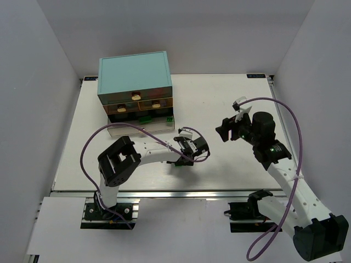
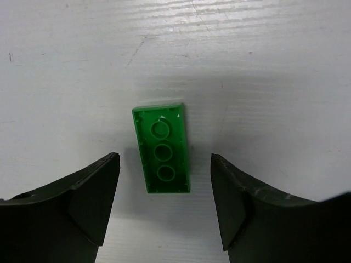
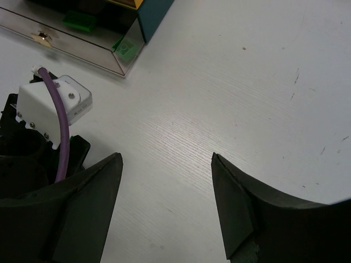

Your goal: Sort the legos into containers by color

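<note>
Beneath left hand [image 2: 164, 164], green lego [image 2: 162, 145], hidden overhead

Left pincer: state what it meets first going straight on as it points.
Probably the green lego, hollow side up on the table, centred between the open fingers of the left pincer; height above it is unclear.

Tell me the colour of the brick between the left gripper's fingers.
The brick is green; see left wrist view.

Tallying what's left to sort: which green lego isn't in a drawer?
The green brick lying on the table within the open left gripper; the other green pieces sit in the pulled-out bottom drawer.
</note>
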{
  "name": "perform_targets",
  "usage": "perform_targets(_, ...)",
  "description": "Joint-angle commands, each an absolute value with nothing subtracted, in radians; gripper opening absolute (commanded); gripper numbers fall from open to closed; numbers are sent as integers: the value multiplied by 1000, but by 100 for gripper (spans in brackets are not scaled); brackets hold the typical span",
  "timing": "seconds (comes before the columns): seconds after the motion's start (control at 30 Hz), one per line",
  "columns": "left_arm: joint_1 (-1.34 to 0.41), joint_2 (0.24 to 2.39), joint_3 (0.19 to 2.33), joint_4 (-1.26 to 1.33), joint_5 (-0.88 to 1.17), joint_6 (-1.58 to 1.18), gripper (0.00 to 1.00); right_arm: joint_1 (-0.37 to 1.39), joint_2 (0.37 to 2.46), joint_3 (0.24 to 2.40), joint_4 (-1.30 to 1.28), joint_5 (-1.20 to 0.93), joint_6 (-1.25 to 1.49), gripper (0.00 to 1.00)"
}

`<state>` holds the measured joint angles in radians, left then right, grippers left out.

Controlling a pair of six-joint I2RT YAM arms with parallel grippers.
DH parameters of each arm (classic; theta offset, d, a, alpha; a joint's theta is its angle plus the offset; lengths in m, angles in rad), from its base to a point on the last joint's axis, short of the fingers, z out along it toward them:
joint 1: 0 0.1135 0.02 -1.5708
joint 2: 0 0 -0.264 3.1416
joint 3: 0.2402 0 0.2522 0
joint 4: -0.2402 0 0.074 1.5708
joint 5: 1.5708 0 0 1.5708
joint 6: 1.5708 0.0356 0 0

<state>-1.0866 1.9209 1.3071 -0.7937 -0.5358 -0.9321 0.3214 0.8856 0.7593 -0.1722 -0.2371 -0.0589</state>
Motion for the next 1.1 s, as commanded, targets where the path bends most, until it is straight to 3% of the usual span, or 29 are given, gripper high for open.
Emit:
perform_targets(0.0,-1088,1899,1292,-793,-594,-980,76,318,876,755,-129,-224,-63,71)
perform_targets(0.27,-1088,1894,1244,-723,-571,-971,61,311,882,747,-120,-215,-64,70)
perform_targets(0.4,-1078,1878,1215,-695,-560,-965,40,307,888,744,-117,-213,-67,70)
perform_targets(0.43,-1068,1865,1198,-689,-560,-960,30,308,893,744,-117,-213,-67,69)
perform_targets(0.6,-1057,1777,1170,-696,-626,-937,0,299,903,741,-115,-209,-72,69)
perform_targets(1.07,-744,1428,1141,-483,-594,-1067,0,268,913,732,-104,-199,-75,67)
